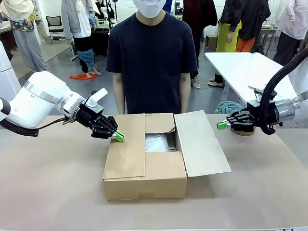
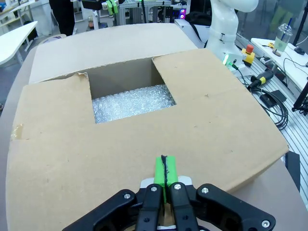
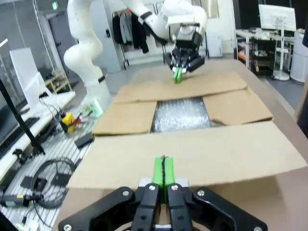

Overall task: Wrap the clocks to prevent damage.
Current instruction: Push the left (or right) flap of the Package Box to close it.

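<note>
A cardboard box [image 1: 144,182] stands mid-table with its flaps partly spread. Bubble wrap [image 1: 156,142] shows through the opening [image 2: 130,101] [image 3: 182,114]. The clocks are hidden. My left gripper [image 1: 118,137] is shut with nothing in it, its green tips resting at the outer edge of the left flap [image 1: 126,147]; in its own view the left gripper [image 2: 164,168] points across that flap [image 2: 216,110]. My right gripper [image 1: 222,125] is shut and empty, hovering just right of the wide right flap [image 1: 199,142]. From the right wrist, the right gripper [image 3: 163,169] faces that flap [image 3: 192,154], with the left gripper [image 3: 179,74] beyond.
A person [image 1: 151,62] stands at the far edge behind the box, arms down. A white table [image 1: 245,67] is at the back right. The tabletop [image 1: 53,178] is bare to the left of the box. Cables and an emergency stop [image 2: 248,52] lie off the table's side.
</note>
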### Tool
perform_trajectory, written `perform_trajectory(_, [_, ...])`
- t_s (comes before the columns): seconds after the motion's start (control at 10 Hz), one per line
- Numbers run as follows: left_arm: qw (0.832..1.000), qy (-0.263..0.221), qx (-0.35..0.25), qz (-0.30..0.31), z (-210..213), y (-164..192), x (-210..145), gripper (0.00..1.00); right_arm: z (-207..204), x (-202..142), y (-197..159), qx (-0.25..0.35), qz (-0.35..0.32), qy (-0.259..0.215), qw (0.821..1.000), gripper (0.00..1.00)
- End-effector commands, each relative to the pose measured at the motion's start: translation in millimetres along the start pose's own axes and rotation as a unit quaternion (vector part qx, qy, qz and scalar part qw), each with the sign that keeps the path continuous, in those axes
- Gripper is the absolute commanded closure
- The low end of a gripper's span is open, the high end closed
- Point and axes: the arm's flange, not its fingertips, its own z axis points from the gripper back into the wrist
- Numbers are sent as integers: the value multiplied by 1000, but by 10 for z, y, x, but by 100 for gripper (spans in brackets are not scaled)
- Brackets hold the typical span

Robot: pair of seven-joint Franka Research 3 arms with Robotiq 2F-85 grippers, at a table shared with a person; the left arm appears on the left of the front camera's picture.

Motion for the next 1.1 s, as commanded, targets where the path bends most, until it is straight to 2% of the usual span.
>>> perform_trajectory(0.0, [1000,0,-4,2,-32,25,-33,100,-51,-121,87,39,57,53,996,99])
perform_trajectory(0.2, [1000,0,-4,2,-32,25,-33,100,-61,-182,71,62,86,55,993,99])
perform_trajectory(0.7, [1000,0,-4,2,-32,25,-33,100,-508,-383,-64,88,59,70,992,99])
perform_trajectory(1.0, [1000,0,-4,2,-32,25,-33,100,-638,-413,-103,91,51,75,992,99])
